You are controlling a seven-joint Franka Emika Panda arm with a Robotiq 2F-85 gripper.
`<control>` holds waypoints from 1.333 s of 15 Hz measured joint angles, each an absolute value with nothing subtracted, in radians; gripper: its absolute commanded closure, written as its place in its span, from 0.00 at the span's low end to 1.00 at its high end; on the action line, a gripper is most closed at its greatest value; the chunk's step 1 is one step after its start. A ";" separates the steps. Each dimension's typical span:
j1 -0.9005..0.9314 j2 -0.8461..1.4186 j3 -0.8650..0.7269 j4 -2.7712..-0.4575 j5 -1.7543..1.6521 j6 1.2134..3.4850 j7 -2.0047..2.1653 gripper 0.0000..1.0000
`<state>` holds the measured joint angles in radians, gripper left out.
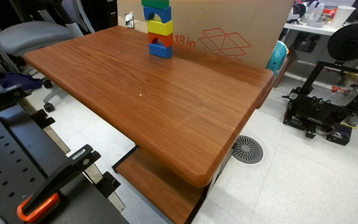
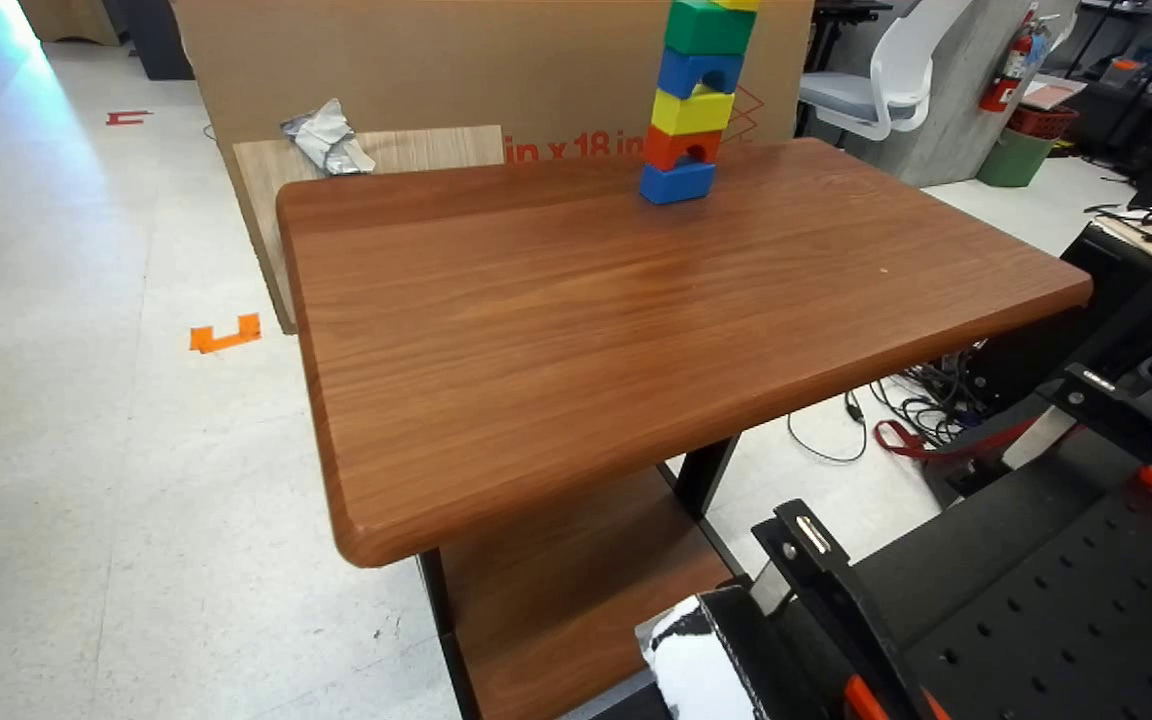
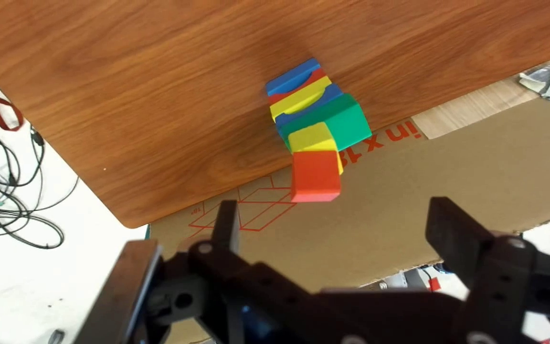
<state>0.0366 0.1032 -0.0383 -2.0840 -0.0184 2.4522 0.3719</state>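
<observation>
On the worktop (image 2: 576, 300), near the edge that faces an upright cardboard sheet (image 2: 416, 60), stands a tower of toy blocks (image 2: 693, 113). Order from bottom to top: blue block (image 1: 160, 50), red arch (image 2: 674, 145), yellow block (image 1: 159, 28), blue arch (image 1: 158, 10), green block (image 2: 708, 28), smaller yellow block (image 3: 311, 137), red block (image 3: 316, 176). Both arches have their openings facing down. The upper frame edge cuts off the top of the tower in both exterior views; the wrist view shows the red block uppermost.

The pincer (image 3: 334, 212) is visible in the wrist view. Its jaws are spread wide and grip nothing. One jaw stands to each side of the red block, which is the nearest item and is clear of both jaws.

Red print (image 1: 180, 39) and a line drawing (image 1: 224, 43) mark the cardboard sheet. Between the sheet and the worktop stands a light wooden board (image 2: 436, 148), with a crumpled silver-grey piece (image 2: 328, 138) at its upper edge. Below the worktop is a lower shelf (image 1: 163, 183) of similar finish. Across a gap lies a dark perforated plate (image 1: 8, 168) carrying black and orange clamps (image 1: 62, 177). On the floor (image 1: 297, 174) in an exterior view are a round drain cover (image 1: 248, 149) and a black 3D printer (image 1: 314, 109).
</observation>
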 measured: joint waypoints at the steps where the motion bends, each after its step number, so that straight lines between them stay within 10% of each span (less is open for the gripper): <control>1: 0.036 0.104 -0.038 -2.085 -0.018 2.452 0.372 0.00; 20: 0.032 0.247 -0.036 -1.991 -0.008 2.452 0.371 0.00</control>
<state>0.0323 0.2465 -0.0362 -1.9909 -0.0078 2.4521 0.3706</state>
